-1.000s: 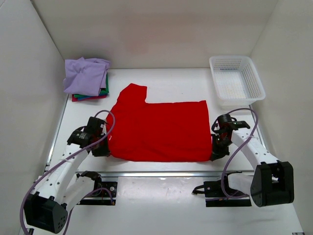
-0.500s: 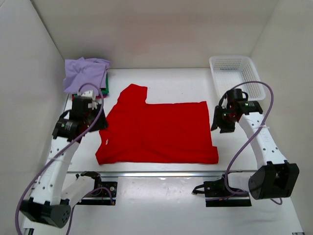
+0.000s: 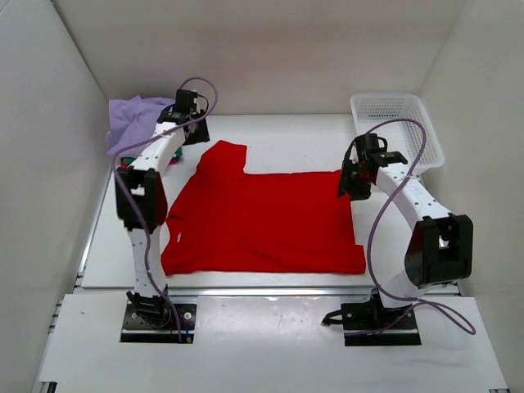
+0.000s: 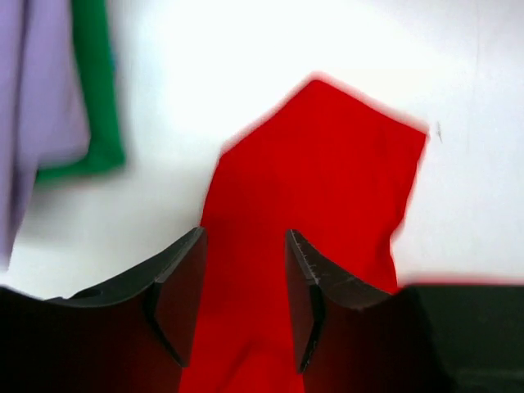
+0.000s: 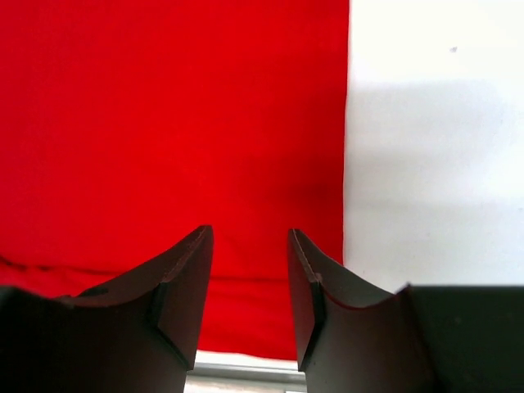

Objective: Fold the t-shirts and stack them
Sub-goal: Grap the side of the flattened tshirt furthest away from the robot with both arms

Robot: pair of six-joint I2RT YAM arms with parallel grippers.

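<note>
A bright red t-shirt [image 3: 262,217] lies spread flat in the middle of the table, one sleeve [image 3: 223,152] pointing to the back left. My left gripper [image 3: 194,131] hovers open just behind that sleeve. In the left wrist view the sleeve [image 4: 327,164] lies under and beyond the left gripper [image 4: 244,246], with nothing held. My right gripper [image 3: 350,182] stands open over the shirt's far right corner. The right wrist view shows the red cloth [image 5: 164,123] and its right edge below the right gripper [image 5: 250,241]. A pile of folded t-shirts [image 3: 135,124], lavender on top, sits at the back left.
A white mesh basket [image 3: 397,135] stands at the back right, just behind the right arm. White walls close in the table on the left, back and right. Green [image 4: 98,90] and lavender [image 4: 37,90] folded cloth shows left of the sleeve.
Both grippers opened and let go of the shirt's near corners, then swung to its far side. The shirt's near edge now lies flat.
</note>
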